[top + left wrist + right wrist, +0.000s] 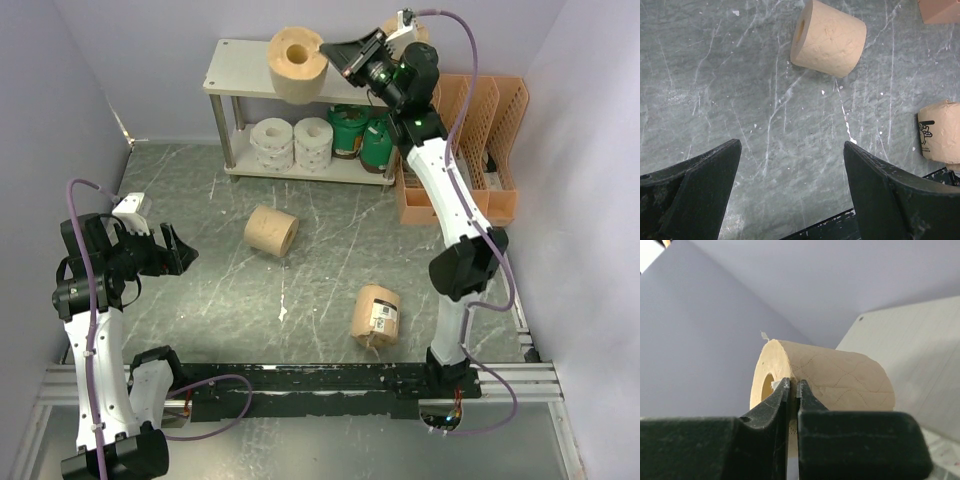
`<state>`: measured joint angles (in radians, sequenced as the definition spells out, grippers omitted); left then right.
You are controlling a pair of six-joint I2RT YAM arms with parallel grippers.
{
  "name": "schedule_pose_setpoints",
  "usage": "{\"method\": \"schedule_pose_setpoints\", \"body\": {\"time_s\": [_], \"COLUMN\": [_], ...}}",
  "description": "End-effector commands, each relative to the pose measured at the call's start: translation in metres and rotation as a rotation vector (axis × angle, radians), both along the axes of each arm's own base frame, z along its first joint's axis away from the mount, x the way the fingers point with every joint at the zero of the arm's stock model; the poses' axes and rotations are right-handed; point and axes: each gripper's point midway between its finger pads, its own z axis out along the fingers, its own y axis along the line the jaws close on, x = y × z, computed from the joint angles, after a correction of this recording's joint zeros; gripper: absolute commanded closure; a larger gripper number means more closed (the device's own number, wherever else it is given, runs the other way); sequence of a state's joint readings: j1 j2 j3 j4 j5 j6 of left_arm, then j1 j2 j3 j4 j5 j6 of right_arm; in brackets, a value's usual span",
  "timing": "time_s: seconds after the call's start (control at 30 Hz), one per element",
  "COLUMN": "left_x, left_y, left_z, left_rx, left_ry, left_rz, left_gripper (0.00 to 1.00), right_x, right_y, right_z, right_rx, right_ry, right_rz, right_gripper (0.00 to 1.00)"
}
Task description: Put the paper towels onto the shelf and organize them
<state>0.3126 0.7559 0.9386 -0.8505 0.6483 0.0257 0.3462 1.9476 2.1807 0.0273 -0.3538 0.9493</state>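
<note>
The right end effector (330, 52) is clamped on the wall of a tan roll (297, 62), one finger inside the core and one outside. It holds the roll at the middle of the shelf (235, 72), over the top board. Whether the roll touches the board cannot be told. The left end of that board is bare to its edge.

On the lower tier the white rolls (272, 143) and green rolls (352, 130) stand in a row. They fill the tier almost to its right end, with a narrow strip left at the left edge. The organizer (480, 110) sits just beside the shelf's right end.

A second tan roll (272, 231) lies on its side mid-tabletop (330, 260). A wrapped roll (375, 315) lies well apart from it, nearer the front rail (330, 378).

The left end effector (172, 250) has its jaws wide apart and holds nothing, close to the left wall (50, 130). Open tabletop lies between it and the second tan roll.
</note>
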Motion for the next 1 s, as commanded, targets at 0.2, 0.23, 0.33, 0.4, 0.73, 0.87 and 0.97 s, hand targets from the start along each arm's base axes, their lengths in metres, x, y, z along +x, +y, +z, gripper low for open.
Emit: {"method": "schedule_pose_setpoints", "body": {"time_s": [0.2, 0.23, 0.33, 0.4, 0.73, 0.87, 0.97], "left_x": [0.000, 0.000, 0.001, 0.001, 0.001, 0.001, 0.001], "left_y": [0.000, 0.000, 0.000, 0.000, 0.001, 0.001, 0.001], "left_z": [0.000, 0.000, -0.001, -0.002, -0.001, -0.001, 0.000], "left_rx": [-0.009, -0.009, -0.012, -0.013, -0.012, -0.011, -0.010], "left_ry": [-0.005, -0.005, 0.002, 0.004, 0.001, -0.001, -0.004], "left_rz": [-0.006, -0.005, -0.006, -0.008, -0.002, -0.001, -0.002], "left_gripper": [0.05, 0.05, 0.05, 0.05, 0.05, 0.05, 0.05], "right_x": [0.060, 0.063, 0.074, 0.076, 0.092, 0.096, 0.092], "right_y": [-0.022, -0.020, -0.010, -0.005, 0.015, 0.019, 0.021], "right_z": [0.006, 0.003, -0.012, -0.018, -0.025, -0.021, -0.012], "right_rx": [0.182, 0.186, 0.211, 0.229, 0.333, 0.349, 0.334], "right_ry": [0.010, 0.016, 0.045, 0.053, 0.048, 0.004, -0.039], "right_rz": [-0.162, -0.154, -0.129, -0.129, -0.172, -0.205, -0.223], "right_gripper": [1.00, 1.00, 1.00, 1.00, 1.00, 0.98, 0.64]}}
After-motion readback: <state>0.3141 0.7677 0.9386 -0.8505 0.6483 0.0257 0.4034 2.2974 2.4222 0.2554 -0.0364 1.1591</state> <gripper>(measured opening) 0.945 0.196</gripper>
